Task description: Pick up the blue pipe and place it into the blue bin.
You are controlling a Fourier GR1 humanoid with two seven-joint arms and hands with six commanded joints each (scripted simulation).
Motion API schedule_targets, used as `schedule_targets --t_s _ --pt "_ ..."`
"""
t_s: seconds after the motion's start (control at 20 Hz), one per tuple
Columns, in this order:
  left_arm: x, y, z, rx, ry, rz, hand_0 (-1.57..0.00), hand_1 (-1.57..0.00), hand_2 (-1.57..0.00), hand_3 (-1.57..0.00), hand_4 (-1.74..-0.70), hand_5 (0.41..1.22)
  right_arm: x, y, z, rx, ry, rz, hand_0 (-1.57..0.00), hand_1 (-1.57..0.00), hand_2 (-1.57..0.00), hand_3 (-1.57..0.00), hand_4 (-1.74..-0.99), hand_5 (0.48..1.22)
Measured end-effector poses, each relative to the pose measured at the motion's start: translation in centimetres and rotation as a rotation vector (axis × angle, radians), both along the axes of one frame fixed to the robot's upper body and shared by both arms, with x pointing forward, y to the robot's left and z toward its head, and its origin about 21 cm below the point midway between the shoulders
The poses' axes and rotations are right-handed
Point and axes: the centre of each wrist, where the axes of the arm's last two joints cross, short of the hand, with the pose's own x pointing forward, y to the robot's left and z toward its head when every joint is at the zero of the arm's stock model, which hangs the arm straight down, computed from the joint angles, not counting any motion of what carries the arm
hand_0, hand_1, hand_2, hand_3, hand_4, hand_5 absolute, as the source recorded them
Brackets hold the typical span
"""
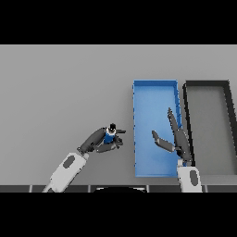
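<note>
Dark fingers (116, 139) of the left hand (99, 140) curl around the blue pipe (109, 135), held roughly upright with its dark end pointing away from the robot, just left of the blue bin (155, 84). The right hand (176, 139) hovers over the bin, fingers straight and spread. A black bin (207, 84) sits alongside on the grey bench (60, 88).

The pipe (110, 134) sits left of the bin (139, 92) (in the left hand (99, 141)); a tray (227, 99) lies just right of the bin.
</note>
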Motion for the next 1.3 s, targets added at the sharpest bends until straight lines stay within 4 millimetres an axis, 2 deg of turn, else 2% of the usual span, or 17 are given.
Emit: schedule_targets --t_s 0.25,0.45,0.55,0.75,0.95,1.1,1.2,1.3 --pt "0.3 -1.7 3.9 -0.062 -0.085 -0.069 -1.55 -1.55 -1.55 -1.44 -1.72 1.212 0.1 0.1 -0.4 -0.03 0.006 0.0 0.0 0.0 0.0 0.0 -1.219 0.634" --pt "0.7 -1.6 6.1 -0.044 -0.099 -0.105 -1.56 -1.56 -1.56 -1.45 -1.73 1.217 -0.1 -0.3 -0.4 -0.012 -0.024 0.004 0.0 0.0 0.0 0.0 -1.208 0.64" --pt "0.5 -2.2 6.5 -0.034 -0.088 -0.121 -1.56 -1.57 -1.57 -1.44 -1.73 1.219 0.0 -0.9 -0.4 -0.036 -0.013 -0.001 0.0 0.0 0.0 0.0 -1.189 0.631" --pt "0.4 -2.4 6.5 -0.012 -0.068 -0.136 -1.57 -1.57 -1.57 -1.44 -1.73 1.219 0.0 -0.4 -1.0 -0.002 0.003 0.013 0.0 0.0 0.0 0.0 -1.174 0.629" --pt "0.3 -2.3 5.8 -0.001 -0.057 -0.134 -1.57 -1.57 -1.57 -1.44 -1.73 1.22 -0.1 -0.5 -1.4 0.048 0.01 0.038 0.0 0.0 0.0 0.0 -1.209 0.623" --pt "0.0 -2.6 6.1 -0.012 -0.068 -0.134 -1.57 -1.57 -1.57 -1.44 -1.73 1.22 0.1 -0.2 -1.3 0.077 0.001 0.042 0.0 0.0 0.0 0.0 -1.191 0.619" --pt "-0.1 -2.2 6.1 -0.006 -0.075 -0.141 -1.57 -1.57 -1.57 -1.44 -1.73 1.221 0.2 -0.8 -0.4 0.116 -0.038 0.081 0.0 0.0 0.0 0.0 -1.197 0.604" --pt "0.2 -2.5 6.5 0.0 -0.069 -0.135 -1.57 -1.57 -1.57 -1.44 -1.73 1.221 1.0 -1.2 1.9 0.194 -0.057 0.189 0.0 0.0 0.0 0.0 -1.203 0.573"
